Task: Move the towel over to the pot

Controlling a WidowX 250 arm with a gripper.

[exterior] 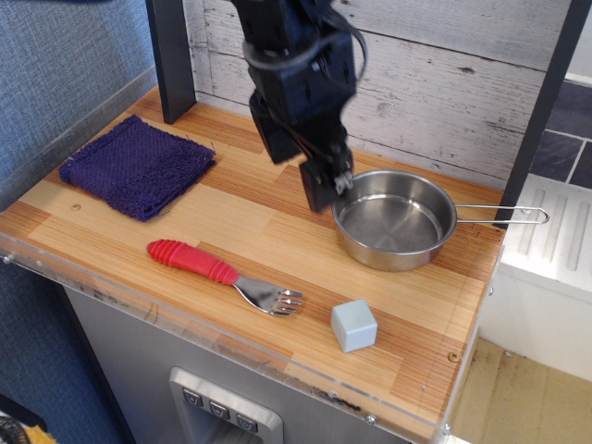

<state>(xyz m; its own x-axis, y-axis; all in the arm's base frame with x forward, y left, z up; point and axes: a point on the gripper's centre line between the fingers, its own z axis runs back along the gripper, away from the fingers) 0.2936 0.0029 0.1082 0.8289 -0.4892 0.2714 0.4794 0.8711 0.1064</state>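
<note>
**Q:** Gripper (pixel 324 190) position and state?

**R:** We find it hanging tip-down over the middle of the bench (pixel 250 231), just left of the pot's rim and above bare wood. It carries nothing. Its fingers read as one dark mass from this angle, but they are parted wide.

**Q:** Where do the task's things lie?

**R:** We see the towel (pixel 137 166), a dark purple folded terry cloth, flat at the back-left corner of the bench, well apart from the gripper. The pot (pixel 395 220), a shallow steel pan, sits at the right, empty, its wire handle pointing right.

**Q:** Other objects?

**R:** A red-handled fork (pixel 227 275) lies near the front edge, and a pale grey cube (pixel 354 326) lies in front of the pot. Neither blocks the line from towel to pot.

**Q:** Progress?

**R:** We judge nothing done: the towel is ungrasped. Reaching left, gripping and carrying it to the pot all remain.
</note>
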